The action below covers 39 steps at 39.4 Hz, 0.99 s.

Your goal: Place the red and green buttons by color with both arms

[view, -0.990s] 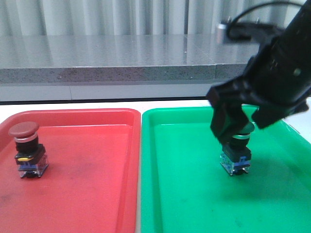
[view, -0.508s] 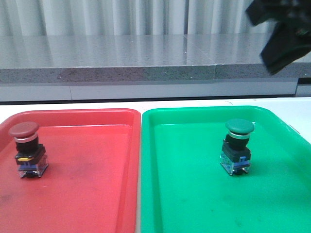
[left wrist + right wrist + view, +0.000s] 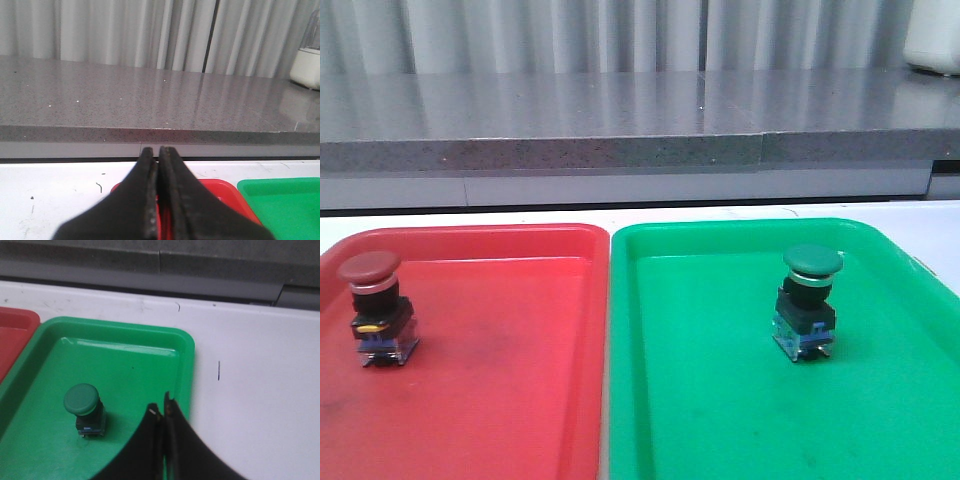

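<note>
Now the red button (image 3: pixel 378 310) stands upright at the left edge of the frame, inside the red tray (image 3: pixel 520 380), and the green button (image 3: pixel 808 303) stands upright at centre right, inside the green tray (image 3: pixel 720 400). Both trays sit side by side on the white counter (image 3: pixel 470 217). Neither arm shows in the front view. The left hand (image 3: pixel 158 155) has its fingers pressed together above the red tray's far edge. The right hand (image 3: pixel 163 412) is likewise pressed together, apart from the green button.
</note>
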Each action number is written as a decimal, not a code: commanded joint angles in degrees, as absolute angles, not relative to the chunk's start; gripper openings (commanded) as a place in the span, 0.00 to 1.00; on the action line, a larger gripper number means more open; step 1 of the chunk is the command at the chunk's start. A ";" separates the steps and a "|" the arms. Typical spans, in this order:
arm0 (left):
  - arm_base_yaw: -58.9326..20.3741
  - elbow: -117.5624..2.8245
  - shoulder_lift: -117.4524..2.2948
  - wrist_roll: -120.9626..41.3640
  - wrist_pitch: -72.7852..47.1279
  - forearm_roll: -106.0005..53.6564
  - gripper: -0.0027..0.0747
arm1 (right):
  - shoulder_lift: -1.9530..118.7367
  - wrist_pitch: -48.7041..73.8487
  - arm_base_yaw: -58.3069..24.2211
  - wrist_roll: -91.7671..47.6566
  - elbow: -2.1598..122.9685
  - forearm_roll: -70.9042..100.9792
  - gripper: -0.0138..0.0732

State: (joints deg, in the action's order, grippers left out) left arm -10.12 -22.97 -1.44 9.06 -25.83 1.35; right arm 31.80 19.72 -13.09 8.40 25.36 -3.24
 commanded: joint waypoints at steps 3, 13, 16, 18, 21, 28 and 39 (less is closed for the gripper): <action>-10.14 -24.35 -2.19 9.62 -21.29 1.38 0.01 | 18.18 14.58 -12.68 7.79 22.21 -4.13 0.02; -10.14 -24.35 -2.19 9.62 -21.29 1.38 0.01 | 5.70 14.18 -12.68 7.79 19.70 -4.18 0.02; -10.14 -24.35 -2.19 9.62 -21.29 1.38 0.01 | 5.43 14.18 -12.68 7.79 19.70 -4.18 0.02; -10.14 -24.35 -2.19 9.62 -21.29 1.38 0.01 | 5.54 14.18 -12.68 7.79 19.70 -4.18 0.02; -10.14 -24.35 -2.19 9.62 -21.29 1.38 0.01 | 5.54 14.18 -12.68 7.79 19.70 -4.18 0.02; -10.14 -24.35 -2.19 9.62 -21.29 1.38 0.01 | 5.54 14.18 -12.68 7.79 19.70 -4.18 0.02; -10.14 -24.35 -2.19 9.62 -21.29 1.38 0.01 | 5.54 14.18 -12.68 7.79 19.70 -4.18 0.02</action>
State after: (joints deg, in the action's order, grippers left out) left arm -10.12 -22.97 -1.44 9.06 -25.83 1.35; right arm 4.81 18.91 -12.98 8.40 18.30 -3.44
